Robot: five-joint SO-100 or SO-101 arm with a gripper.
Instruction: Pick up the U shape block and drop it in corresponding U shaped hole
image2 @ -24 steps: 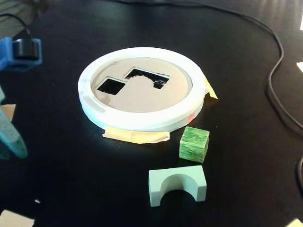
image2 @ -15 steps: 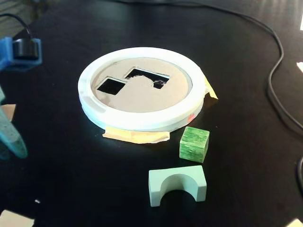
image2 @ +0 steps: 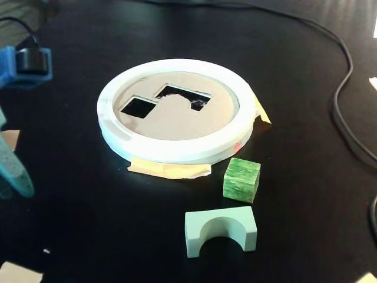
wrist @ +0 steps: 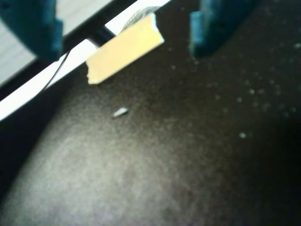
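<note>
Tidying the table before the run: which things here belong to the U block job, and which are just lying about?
For the job: U shape block; U shaped hole; gripper, open.

Lying about: green cube; square hole; black cable; tape scrap.

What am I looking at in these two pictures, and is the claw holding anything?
One picture comes from a camera riding on the arm's wrist. The two teal prongs at its top are the claw, open and empty above the black table, with a strip of tan tape lying between them.

The other picture is from a camera standing still beside the table. It shows a white ring around a tan disc with two dark cutouts: a small square hole and an arch-shaped hole. In front lie a dark green cube and a pale green arch block, both untouched. The teal piece at the left edge is probably part of the arm.
</note>
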